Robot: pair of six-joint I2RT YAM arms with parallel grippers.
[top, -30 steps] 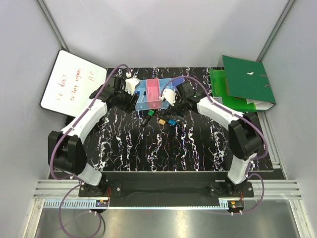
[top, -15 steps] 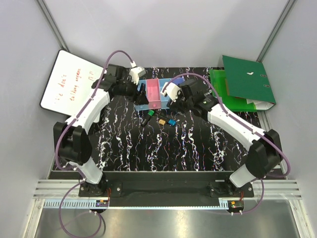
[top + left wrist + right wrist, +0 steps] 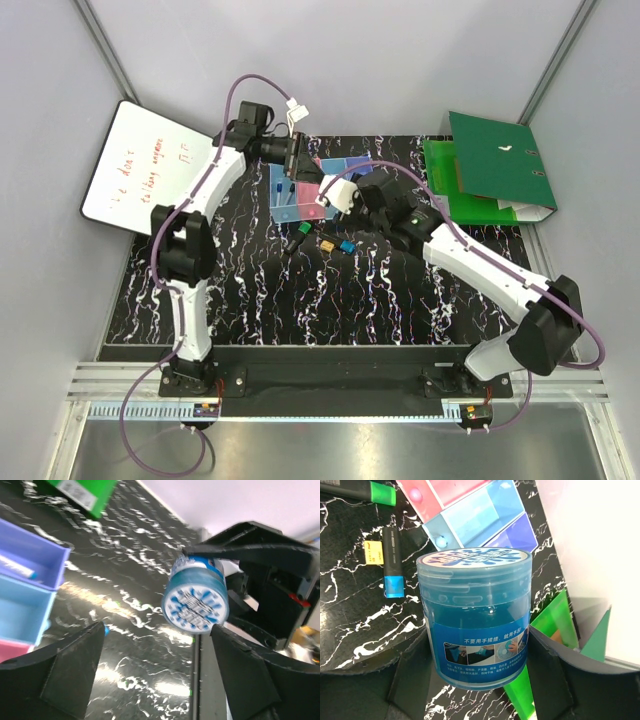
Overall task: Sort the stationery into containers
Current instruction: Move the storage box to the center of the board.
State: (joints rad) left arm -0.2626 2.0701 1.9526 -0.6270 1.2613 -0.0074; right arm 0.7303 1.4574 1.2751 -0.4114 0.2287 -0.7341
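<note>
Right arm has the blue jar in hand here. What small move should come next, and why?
Probably hold the blue jar still in the right gripper while the left gripper closes on it to take it over. The jar is clamped between its fingers above the table, not yet inside any bin. The left gripper is open, holding nothing.
</note>
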